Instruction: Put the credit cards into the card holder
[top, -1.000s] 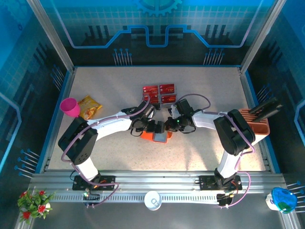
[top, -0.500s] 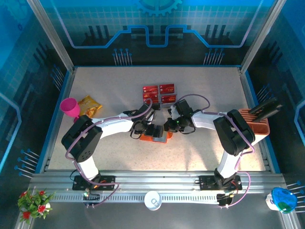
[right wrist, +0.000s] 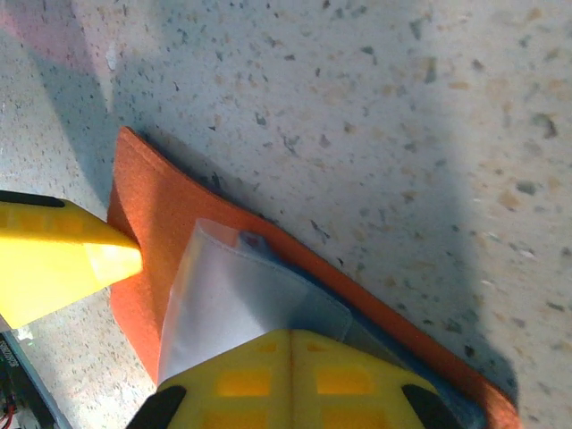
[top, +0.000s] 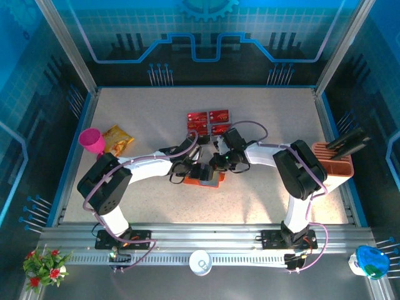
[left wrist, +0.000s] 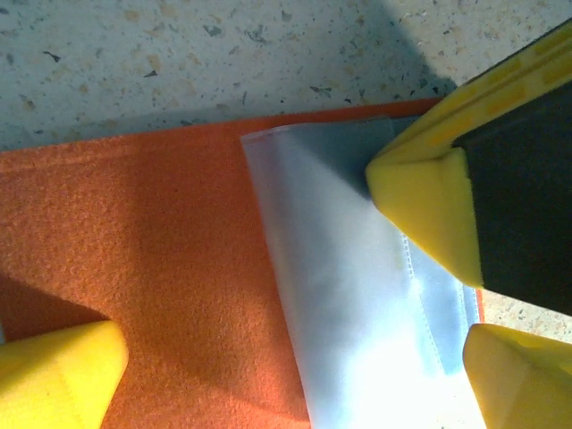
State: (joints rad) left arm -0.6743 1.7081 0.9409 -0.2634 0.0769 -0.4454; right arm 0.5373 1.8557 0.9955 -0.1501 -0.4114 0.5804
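Note:
The card holder lies open mid-table, orange felt with a grey inner pocket. My left gripper is open right over it, one yellow fingertip on the felt and the other past the pocket's far side. My right gripper is shut, and its joined yellow tips press on the grey pocket, whose free edge curls up. Its tip also shows from the left wrist. Several red credit cards lie flat in a block behind both grippers.
A pink cup and a yellow snack bag sit at the left. An orange slotted rack holding a black item stands by the right wall. A white cup rests on the front rail.
My right gripper has slid left onto the card holder's pocket, staying shut. The left gripper stays open over the holder, which has shifted slightly left.

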